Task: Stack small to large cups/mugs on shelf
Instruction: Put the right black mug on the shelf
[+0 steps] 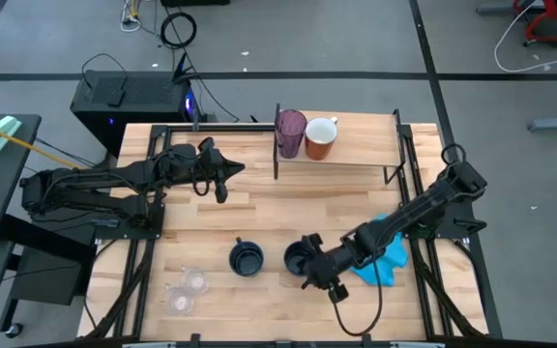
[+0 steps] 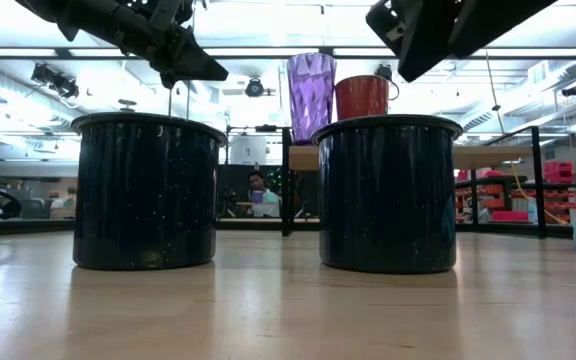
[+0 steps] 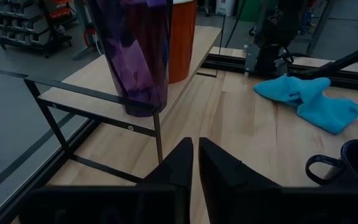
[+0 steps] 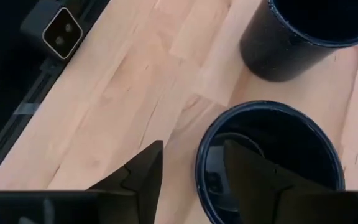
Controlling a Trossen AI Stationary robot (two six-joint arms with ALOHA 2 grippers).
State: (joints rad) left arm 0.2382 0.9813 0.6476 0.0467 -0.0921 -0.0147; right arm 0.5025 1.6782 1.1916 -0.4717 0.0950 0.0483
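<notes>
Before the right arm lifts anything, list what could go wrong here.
1. The right gripper is open above the rim of one navy mug; a thin rim grip may let the mug tilt or slip.
2. The second navy mug stands close by, so a swing could knock it.
3. On the shelf, the purple tumbler and orange mug stand close together, so placing another mug could topple the tall tumbler.

Two matte black jointed arms trail thin black cables; each claw point(image 3: 194, 171) point(image 4: 191, 171) ends in two dark tapered fingers.
</notes>
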